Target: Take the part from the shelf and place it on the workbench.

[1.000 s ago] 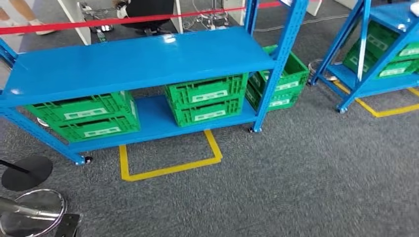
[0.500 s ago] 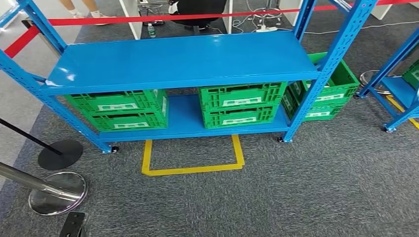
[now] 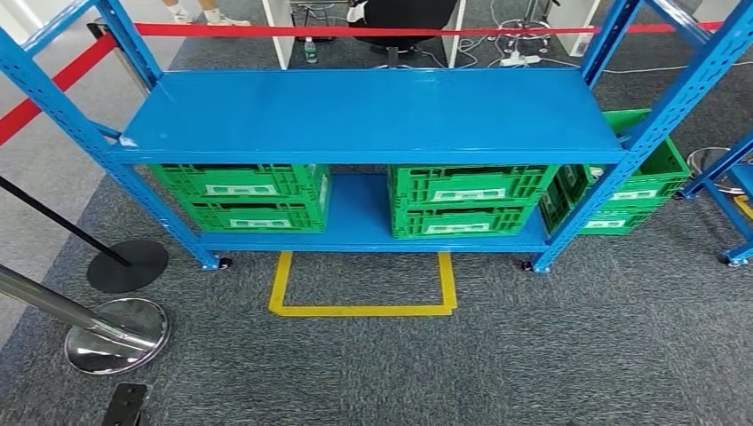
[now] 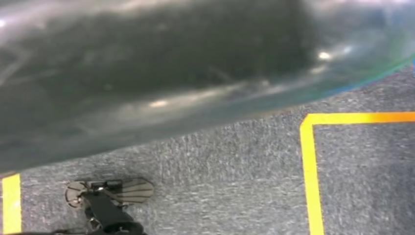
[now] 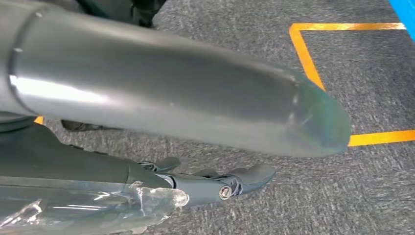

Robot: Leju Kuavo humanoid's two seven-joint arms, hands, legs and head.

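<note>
The big blue metal shelf has smooth painted boards that shine a little where light hits them. Under the top board sit green plastic crates with open slots, and their sides look hard and a bit glossy. The grey carpet floor is rough, fuzzy and dull. Flat yellow tape lines stuck on it look smooth. A round silver metal stand base is shiny like a mirror, and the round black base beside it is dull. The red barrier band looks like cloth, maybe. The right hand looks like smooth dark grey plastic.
</note>
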